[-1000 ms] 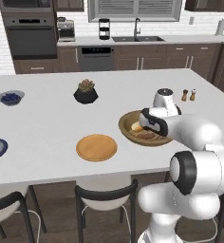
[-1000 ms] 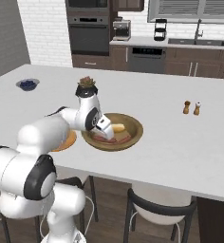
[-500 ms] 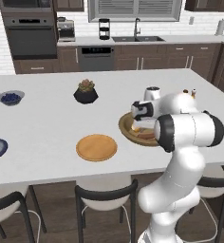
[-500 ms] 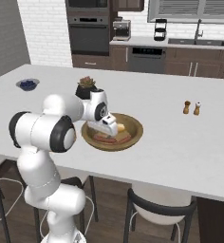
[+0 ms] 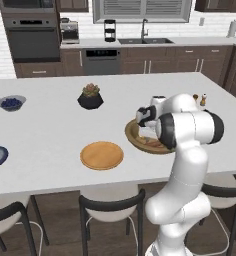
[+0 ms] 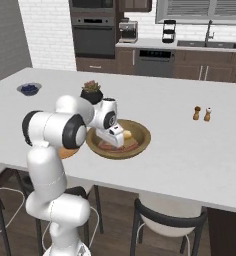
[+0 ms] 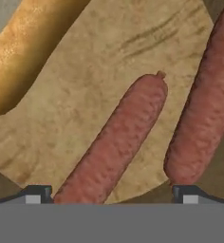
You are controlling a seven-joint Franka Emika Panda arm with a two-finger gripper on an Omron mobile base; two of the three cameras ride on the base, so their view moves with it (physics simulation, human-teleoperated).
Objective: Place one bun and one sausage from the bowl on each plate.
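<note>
Wooden bowl [image 6: 140, 142]: open fingers [image 7: 38, 194] straddle one sausage [image 7: 116, 140]; closing may snag the neighbouring sausage [image 7: 204, 109] just beside.

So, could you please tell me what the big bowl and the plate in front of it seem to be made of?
The bowl looks like wood with a matte finish: the hand view shows a tan floor with darker grain streaks. The plate also seems wooden, a flat orange-tan disc with a faint ring near its edge; at this size no grain shows, so plain ceramic is possible.
</note>
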